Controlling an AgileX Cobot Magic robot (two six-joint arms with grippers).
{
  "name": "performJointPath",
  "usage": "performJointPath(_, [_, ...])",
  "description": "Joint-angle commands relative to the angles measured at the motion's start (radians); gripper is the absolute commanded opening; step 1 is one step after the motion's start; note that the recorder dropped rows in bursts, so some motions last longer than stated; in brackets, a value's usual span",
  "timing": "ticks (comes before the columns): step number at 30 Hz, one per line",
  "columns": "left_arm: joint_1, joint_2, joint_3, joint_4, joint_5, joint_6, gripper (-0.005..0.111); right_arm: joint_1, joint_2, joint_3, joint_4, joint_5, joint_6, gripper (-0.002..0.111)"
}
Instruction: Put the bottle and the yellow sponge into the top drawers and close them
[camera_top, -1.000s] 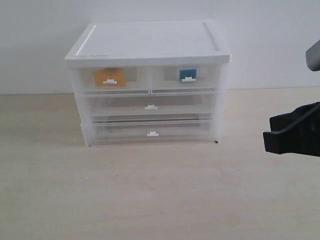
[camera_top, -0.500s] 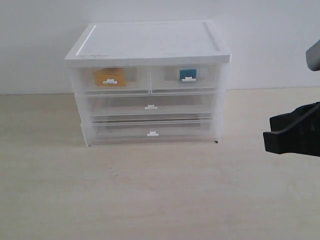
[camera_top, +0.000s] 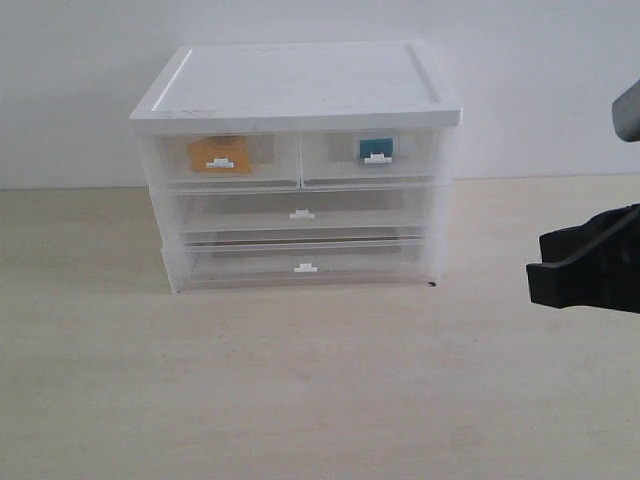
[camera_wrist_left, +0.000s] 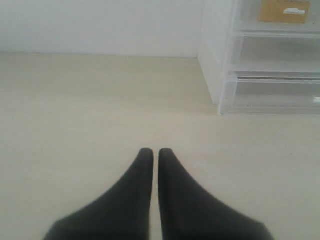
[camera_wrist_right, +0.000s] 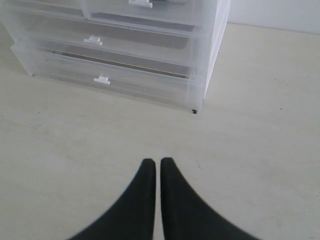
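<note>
Both top drawers (camera_top: 272, 166) sit shut around the yellow sponge (camera_top: 220, 153) and bottle (camera_top: 377, 148), so we reckon only backing away remains, jaws clenched empty.

**Exterior view.** The right tool (camera_top: 537, 265) is cut off by the picture's right edge. Behind the frosted fronts of the top drawers (camera_top: 268, 162), the yellow sponge (camera_top: 220, 154) is a blurred patch and the bottle (camera_top: 376, 148) only a teal smear; its cap cannot be made out.

**Left wrist view.** The picture's edges crop the yellow sponge, the drawer unit (camera_wrist_left: 220, 60) and the base of the left tool (camera_wrist_left: 156, 151).
</note>
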Motion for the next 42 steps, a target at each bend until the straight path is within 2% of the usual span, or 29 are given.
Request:
performJointPath(1, [0.008, -0.003, 0.003, -0.011, -0.001, 0.001, 0.004, -0.002, -0.005, 0.005, -0.001, -0.006, 0.0, 0.0])
performJointPath(32, [0.008, -0.003, 0.003, -0.011, -0.003, 0.001, 0.004, -0.002, -0.008, 0.005, -0.001, -0.047, -0.003, 0.0])
performJointPath(38, [0.008, -0.003, 0.003, -0.011, -0.003, 0.001, 0.004, -0.049, -0.161, 0.093, -0.027, -0.148, -0.034, 0.0])
performJointPath(42, [0.008, -0.003, 0.003, -0.011, -0.003, 0.001, 0.004, -0.054, -0.328, 0.259, -0.02, -0.344, -0.027, 0.0])
